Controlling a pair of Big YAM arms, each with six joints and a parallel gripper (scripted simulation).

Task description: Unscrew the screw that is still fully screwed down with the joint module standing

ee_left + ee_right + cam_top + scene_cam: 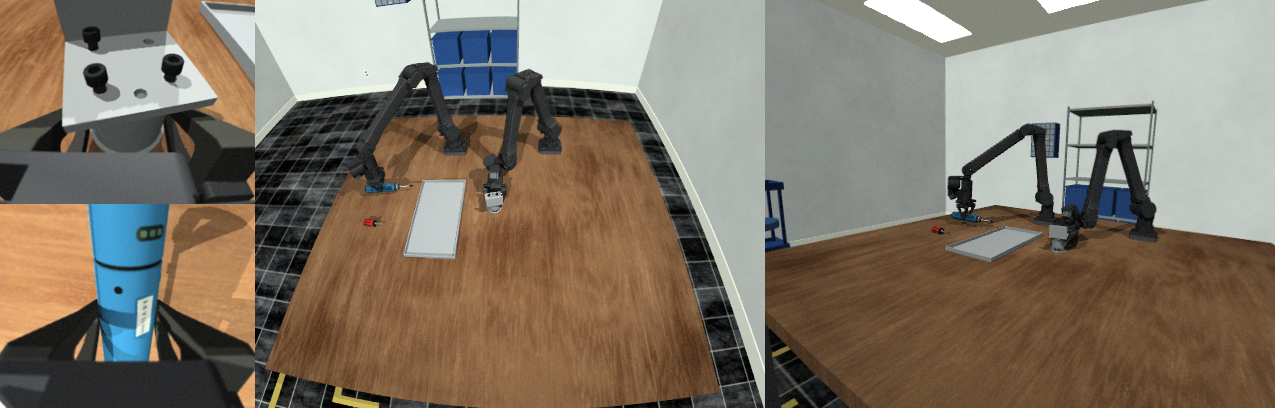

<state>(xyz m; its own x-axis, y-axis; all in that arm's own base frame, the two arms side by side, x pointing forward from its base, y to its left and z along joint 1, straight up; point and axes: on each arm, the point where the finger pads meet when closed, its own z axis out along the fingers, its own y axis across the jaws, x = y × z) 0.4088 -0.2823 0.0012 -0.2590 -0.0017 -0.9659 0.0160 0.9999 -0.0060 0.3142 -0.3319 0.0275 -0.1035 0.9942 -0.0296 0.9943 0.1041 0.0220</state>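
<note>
The joint module (494, 207) stands on the table right of the grey tray, and also shows in the exterior view (1060, 241). In the left wrist view its grey bracket plate (137, 82) carries three black socket screws (96, 75) (172, 65) (91, 36), and two holes (141, 93) are empty. My left gripper (127, 101) is shut on the module's round body below the plate. My right gripper (375, 180) is shut on the blue electric screwdriver (127, 272), which lies level at the table's left side (386, 187) with its tip pointing towards the tray.
A flat grey tray (436, 218) lies between the two grippers. A small red-handled tool (371, 222) lies on the table in front of the screwdriver. A shelf with blue bins (475, 55) stands behind the arm bases.
</note>
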